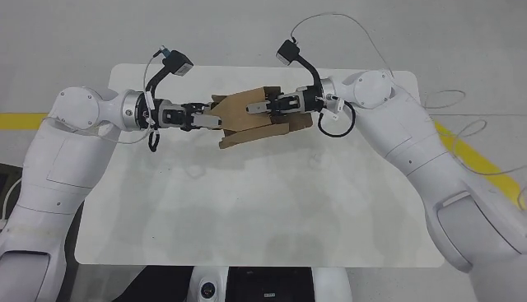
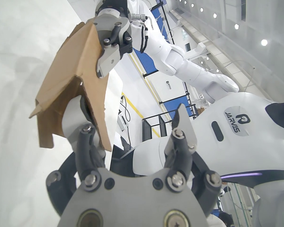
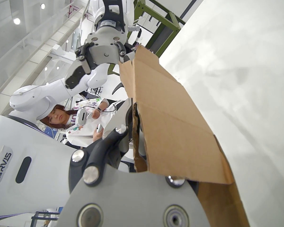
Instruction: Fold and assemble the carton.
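Note:
A brown, partly folded carton [image 1: 251,114] hangs above the far middle of the white table [image 1: 247,211], held between the two arms. My right gripper [image 1: 263,105] is shut on the carton's right end; in the right wrist view one finger [image 3: 119,121] presses the carton wall [image 3: 170,124] and the other finger is hidden behind it. My left gripper [image 2: 126,109] stands open at the carton's left end. One of its fingers [image 2: 72,116] sits against the carton [image 2: 68,76], while the other finger [image 2: 182,124] is free in the air. The left gripper [image 3: 99,69] also shows beyond the carton in the right wrist view.
Nothing else lies on the table. Thin cables [image 1: 449,96] trail off its far right corner. A yellow floor line [image 1: 20,121] runs past the left side.

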You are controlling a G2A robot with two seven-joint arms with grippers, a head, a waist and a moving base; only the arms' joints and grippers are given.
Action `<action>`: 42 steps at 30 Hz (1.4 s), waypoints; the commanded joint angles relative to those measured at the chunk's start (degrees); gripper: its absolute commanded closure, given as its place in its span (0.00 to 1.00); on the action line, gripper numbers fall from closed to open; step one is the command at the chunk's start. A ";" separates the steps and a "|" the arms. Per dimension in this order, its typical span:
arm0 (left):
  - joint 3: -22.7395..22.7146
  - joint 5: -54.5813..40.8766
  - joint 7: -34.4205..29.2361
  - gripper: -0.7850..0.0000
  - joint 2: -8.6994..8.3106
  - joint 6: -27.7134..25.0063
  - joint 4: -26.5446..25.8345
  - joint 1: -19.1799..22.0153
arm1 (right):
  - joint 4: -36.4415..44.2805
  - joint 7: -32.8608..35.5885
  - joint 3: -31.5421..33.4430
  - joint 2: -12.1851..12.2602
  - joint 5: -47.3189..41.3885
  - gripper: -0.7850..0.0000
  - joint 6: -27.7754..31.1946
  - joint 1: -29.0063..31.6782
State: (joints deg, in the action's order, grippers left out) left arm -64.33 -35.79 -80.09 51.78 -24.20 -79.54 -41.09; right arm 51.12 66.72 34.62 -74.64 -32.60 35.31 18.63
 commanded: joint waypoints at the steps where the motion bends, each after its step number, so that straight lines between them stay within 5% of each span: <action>1: -0.23 -1.05 -0.37 0.00 0.02 0.39 -0.01 -0.09 | 0.44 -1.75 0.24 -0.07 1.29 1.00 -0.35 0.42; 11: -2.03 -5.07 -2.70 0.00 -0.11 2.76 -0.45 -0.44 | 3.04 -9.70 2.91 0.18 6.03 1.00 -2.14 3.32; 42: 0.37 2.10 3.09 0.00 1.31 2.81 -1.54 1.14 | 9.63 -12.23 5.81 -1.04 12.59 1.00 -4.47 7.37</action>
State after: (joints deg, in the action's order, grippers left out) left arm -63.90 -33.92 -77.12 53.10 -21.33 -80.98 -39.89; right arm 60.82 54.50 40.39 -75.60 -20.08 30.84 25.98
